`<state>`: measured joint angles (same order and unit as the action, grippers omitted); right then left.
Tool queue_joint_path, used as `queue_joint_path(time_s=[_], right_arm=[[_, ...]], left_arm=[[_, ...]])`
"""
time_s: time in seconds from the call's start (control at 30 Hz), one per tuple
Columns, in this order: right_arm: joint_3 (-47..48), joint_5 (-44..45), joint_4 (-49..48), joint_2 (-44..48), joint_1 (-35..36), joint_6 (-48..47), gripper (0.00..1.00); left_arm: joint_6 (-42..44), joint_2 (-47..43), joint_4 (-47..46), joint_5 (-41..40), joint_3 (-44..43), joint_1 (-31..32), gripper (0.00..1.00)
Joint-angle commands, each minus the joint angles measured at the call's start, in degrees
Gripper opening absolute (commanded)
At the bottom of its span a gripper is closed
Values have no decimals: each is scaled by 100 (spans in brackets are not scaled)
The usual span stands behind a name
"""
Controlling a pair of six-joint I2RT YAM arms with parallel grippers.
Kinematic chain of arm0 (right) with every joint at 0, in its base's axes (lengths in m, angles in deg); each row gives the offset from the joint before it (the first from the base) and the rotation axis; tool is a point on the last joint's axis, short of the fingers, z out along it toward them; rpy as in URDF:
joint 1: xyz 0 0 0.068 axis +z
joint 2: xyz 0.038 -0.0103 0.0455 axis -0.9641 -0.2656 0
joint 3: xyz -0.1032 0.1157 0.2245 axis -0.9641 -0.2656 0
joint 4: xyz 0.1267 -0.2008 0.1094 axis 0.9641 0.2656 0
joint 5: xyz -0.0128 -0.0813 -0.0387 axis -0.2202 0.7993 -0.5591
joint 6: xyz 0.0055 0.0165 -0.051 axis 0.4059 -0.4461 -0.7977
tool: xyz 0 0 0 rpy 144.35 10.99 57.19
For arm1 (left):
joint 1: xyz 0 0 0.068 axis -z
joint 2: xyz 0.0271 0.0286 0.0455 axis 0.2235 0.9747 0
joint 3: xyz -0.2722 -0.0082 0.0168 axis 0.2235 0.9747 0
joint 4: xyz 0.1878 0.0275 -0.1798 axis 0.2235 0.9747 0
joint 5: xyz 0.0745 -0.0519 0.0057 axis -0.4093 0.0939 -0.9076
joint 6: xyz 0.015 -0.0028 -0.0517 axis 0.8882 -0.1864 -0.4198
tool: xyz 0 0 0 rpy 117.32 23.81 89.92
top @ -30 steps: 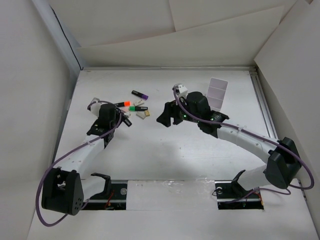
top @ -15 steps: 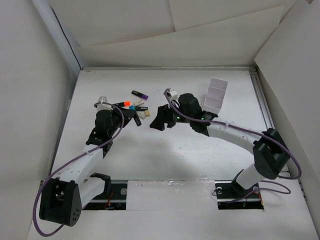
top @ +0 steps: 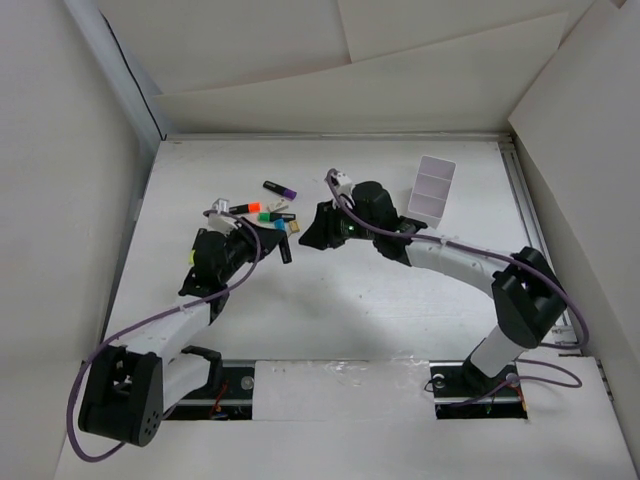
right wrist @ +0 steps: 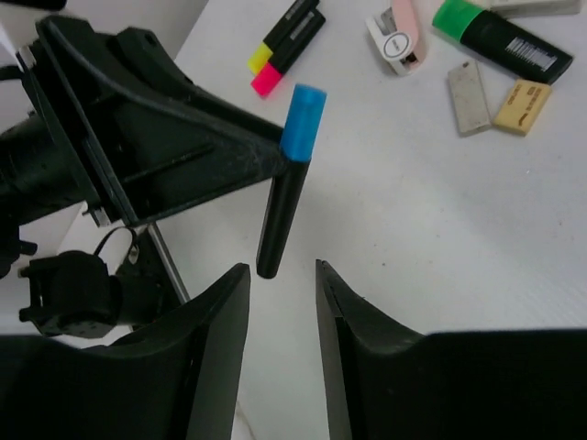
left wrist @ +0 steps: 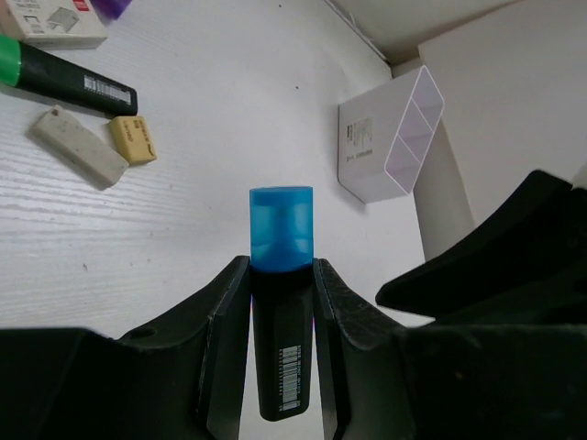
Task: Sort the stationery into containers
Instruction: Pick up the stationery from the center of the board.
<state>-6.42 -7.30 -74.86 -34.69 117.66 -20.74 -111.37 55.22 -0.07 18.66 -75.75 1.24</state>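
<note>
Blue-capped marker [left wrist: 282, 316] clamped between the left fingers [left wrist: 227, 335]; right fingers [right wrist: 213, 353] parted, nothing between them.
The left fingers grip the marker's glossy black barrel just below the cap, so the translucent blue cap stands clear beyond the tips. The barrel's blunt tail points at the gap of the right fingers. The white plastic box [left wrist: 371, 156], thin-walled with square compartments, stands well apart on the wood-grained white counter [left wrist: 183, 211]. A matte grey eraser [left wrist: 78, 147] and a tan eraser [left wrist: 133, 139] lie beside a green-capped marker [left wrist: 64, 75].
</note>
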Motion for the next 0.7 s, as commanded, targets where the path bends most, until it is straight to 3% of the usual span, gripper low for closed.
queue_joint_path(time_s=[0.0, 0.07, 0.17, 0.67], right_arm=[[356, 64, -391, 11, -219, 187, 40], [530, 133, -391, 11, -325, 249, 41], [742, 204, -339, -234, -325, 320, 51], [1252, -6, 110, -885, -519, 434, 52]], left_arm=[[419, 89, -895, 454, 41, 70, 3], [646, 142, -1089, 420, 163, 324, 3], [928, 142, -1089, 296, 164, 597, 3], [1290, 371, -1405, 621, 111, 659, 3]])
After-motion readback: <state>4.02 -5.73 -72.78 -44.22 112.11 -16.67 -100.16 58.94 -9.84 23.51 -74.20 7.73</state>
